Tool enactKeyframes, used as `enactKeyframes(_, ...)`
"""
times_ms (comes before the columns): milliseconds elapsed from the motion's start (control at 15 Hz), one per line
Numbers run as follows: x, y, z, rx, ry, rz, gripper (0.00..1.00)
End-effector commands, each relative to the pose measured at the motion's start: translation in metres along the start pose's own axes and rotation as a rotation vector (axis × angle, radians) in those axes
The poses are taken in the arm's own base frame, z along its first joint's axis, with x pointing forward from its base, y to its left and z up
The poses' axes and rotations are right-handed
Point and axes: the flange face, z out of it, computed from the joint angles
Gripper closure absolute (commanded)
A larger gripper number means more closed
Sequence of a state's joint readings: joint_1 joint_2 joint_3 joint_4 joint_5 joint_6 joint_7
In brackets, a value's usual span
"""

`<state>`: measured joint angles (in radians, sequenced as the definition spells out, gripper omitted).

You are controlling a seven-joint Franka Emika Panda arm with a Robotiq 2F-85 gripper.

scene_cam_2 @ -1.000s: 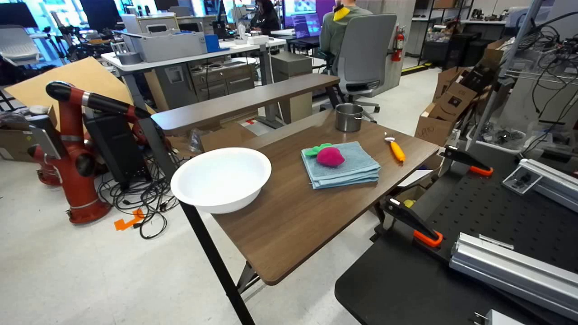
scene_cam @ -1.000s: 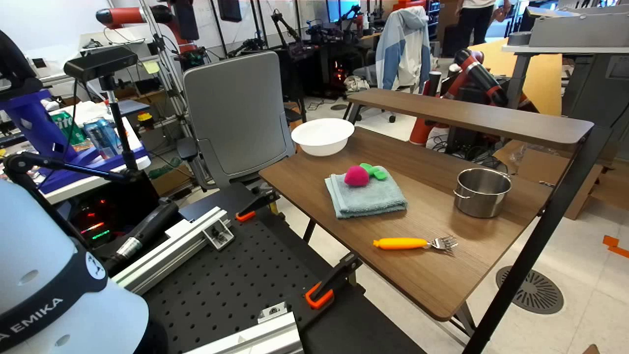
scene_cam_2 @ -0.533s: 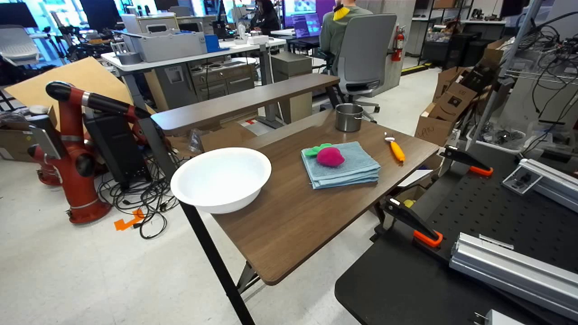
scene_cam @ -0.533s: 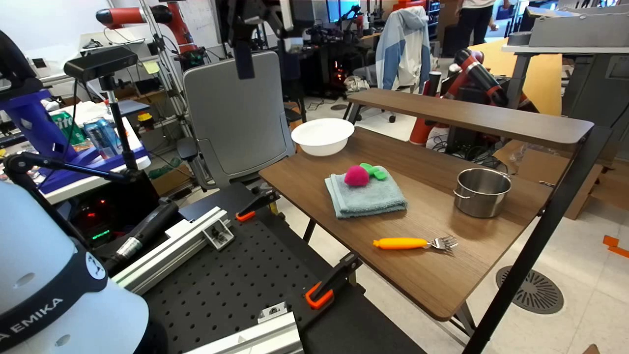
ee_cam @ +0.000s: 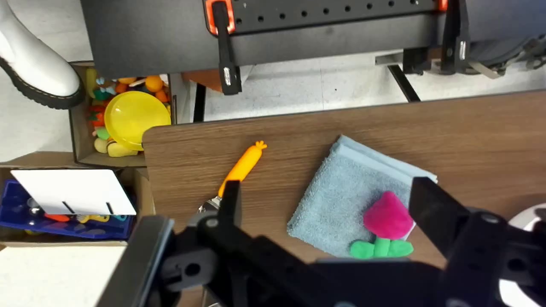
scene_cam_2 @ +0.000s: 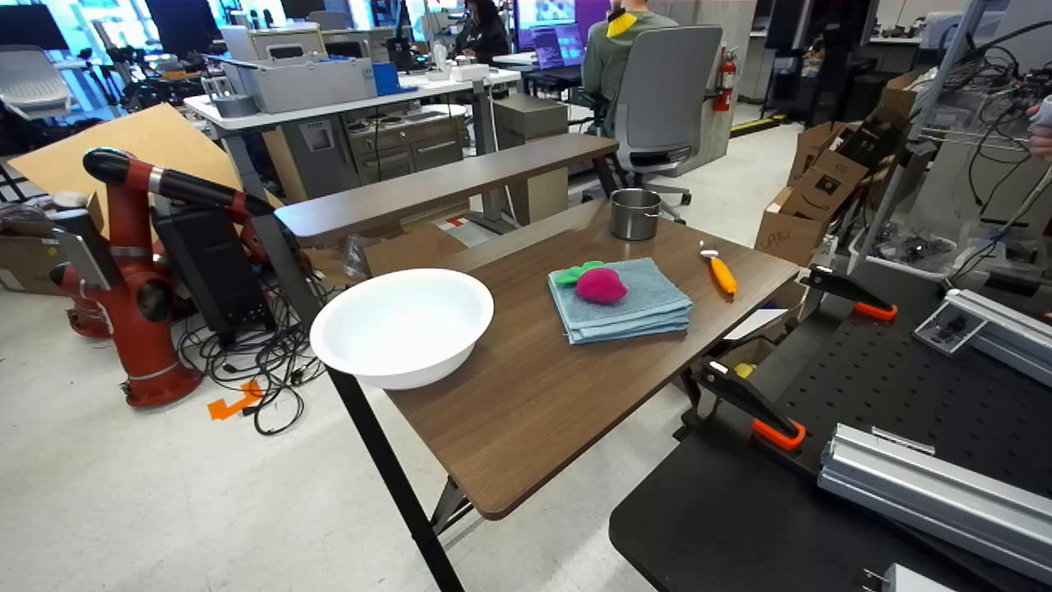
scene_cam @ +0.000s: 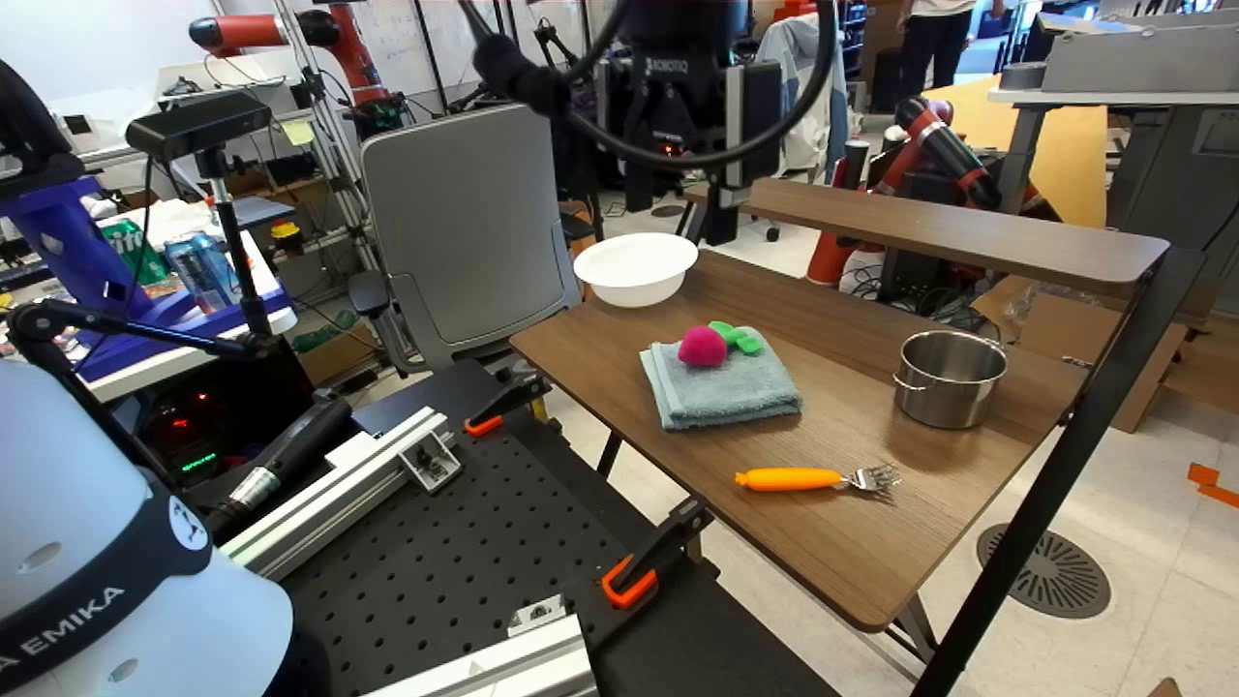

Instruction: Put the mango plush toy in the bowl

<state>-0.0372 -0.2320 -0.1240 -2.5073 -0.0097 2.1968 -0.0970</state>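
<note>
The mango plush toy, a red-pink rounded toy with green leaves, lies on a folded blue towel in both exterior views. It also shows in the wrist view, nearer the right finger. The white bowl stands at one end of the table in both exterior views. Only slivers of the bowl show at the right edge of the wrist view, behind the gripper. My gripper is high above the table. In the wrist view the gripper has its fingers wide apart with nothing held.
The blue towel lies on the brown table. An orange-handled fork and a steel pot stand farther along it. A raised shelf runs along the table's far side. Clamps sit on the black bench edge.
My arm and gripper have come down into an exterior view from the top and moved rightward there. The arm also appears at the top right of an exterior view. The toy and bowl have not moved.
</note>
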Motion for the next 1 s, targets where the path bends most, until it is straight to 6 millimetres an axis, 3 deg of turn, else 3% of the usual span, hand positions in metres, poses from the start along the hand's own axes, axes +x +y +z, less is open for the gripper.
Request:
enactKeyframes(0,0.051,-0.006,0.019,0.059,-0.011,0.106,0.0)
enactKeyframes(200,0.09,-0.026,0.041,0.074,-0.036,0.162,0.0)
enactKeyframes(533,0.139,-0.084,0.074,0.058,-0.067,0.232,0.0)
enactKeyframes(933,0.167,-0.136,0.131,-0.009,-0.099,0.279,0.0)
